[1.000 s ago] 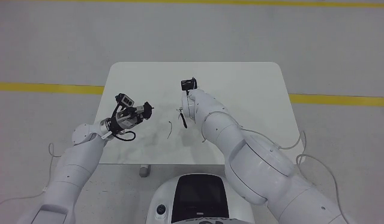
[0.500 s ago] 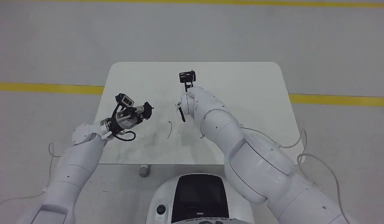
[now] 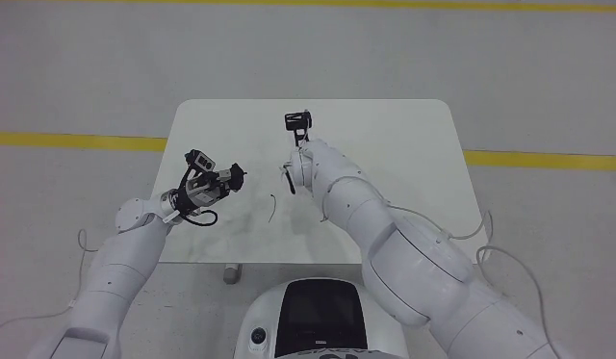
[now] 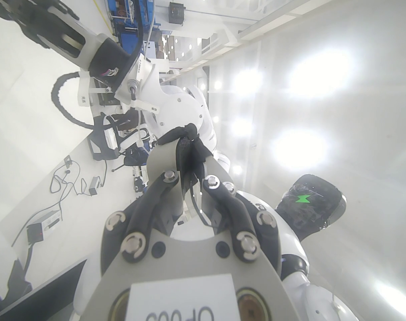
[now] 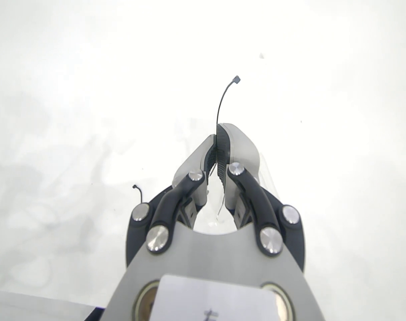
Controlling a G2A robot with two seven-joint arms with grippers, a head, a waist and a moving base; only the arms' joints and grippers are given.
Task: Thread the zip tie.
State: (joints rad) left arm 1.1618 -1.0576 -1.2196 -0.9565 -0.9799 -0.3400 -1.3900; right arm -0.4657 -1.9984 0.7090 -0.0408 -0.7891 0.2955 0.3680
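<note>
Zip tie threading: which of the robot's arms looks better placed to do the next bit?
Right, probably. The right gripper is shut on the zip tie, whose head end sticks out past the fingertips above the table. The left gripper is up off the table, aimed away from it.

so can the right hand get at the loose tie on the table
Probably not yet: the right hand is shut on a second tie, so it has no free grip. The loose tie lies in the open nearby, with nothing over it.
</note>
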